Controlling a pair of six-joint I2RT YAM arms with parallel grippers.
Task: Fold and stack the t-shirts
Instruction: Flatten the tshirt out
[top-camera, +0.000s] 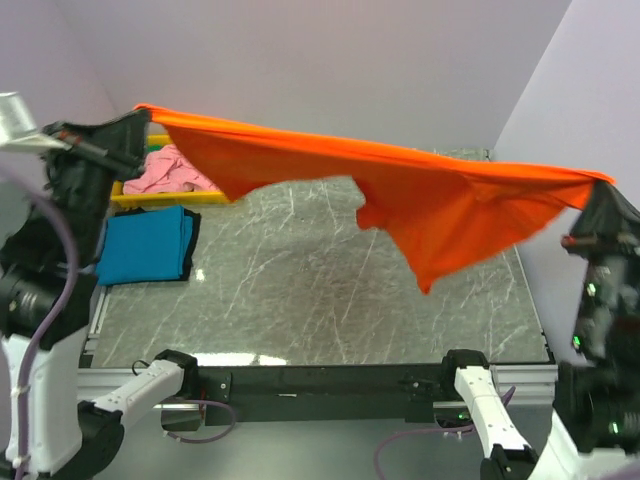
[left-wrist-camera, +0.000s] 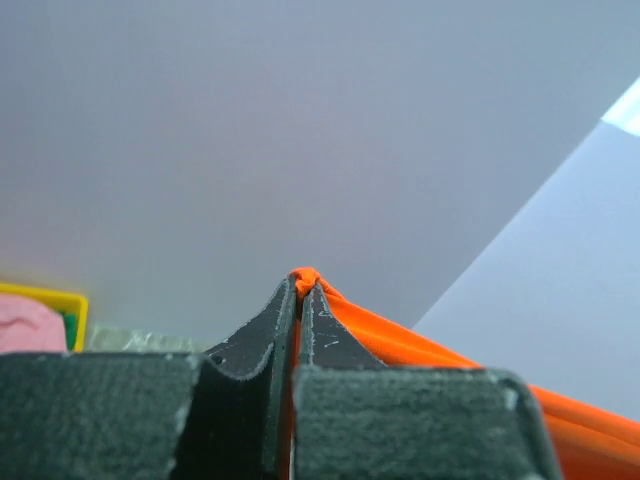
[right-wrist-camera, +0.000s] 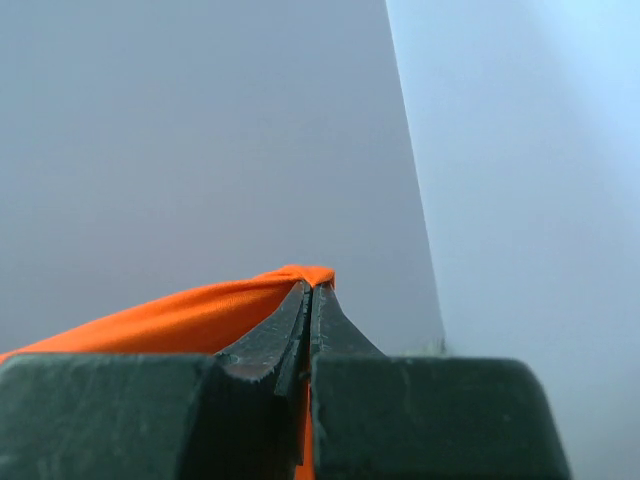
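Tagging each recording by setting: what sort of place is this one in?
Probably a robot lab or test cell, not a home: bare lilac walls close in a marble-patterned table, and the left gripper and right gripper hold an orange t-shirt stretched in the air above it.

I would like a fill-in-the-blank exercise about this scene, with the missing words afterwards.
The left hand and right hand hold a stretched t-shirt of ____ colour.
The folded t-shirt on the table is ____.
The pink t-shirt lies in a tray of ____ colour.
Missing words: orange; blue; yellow.
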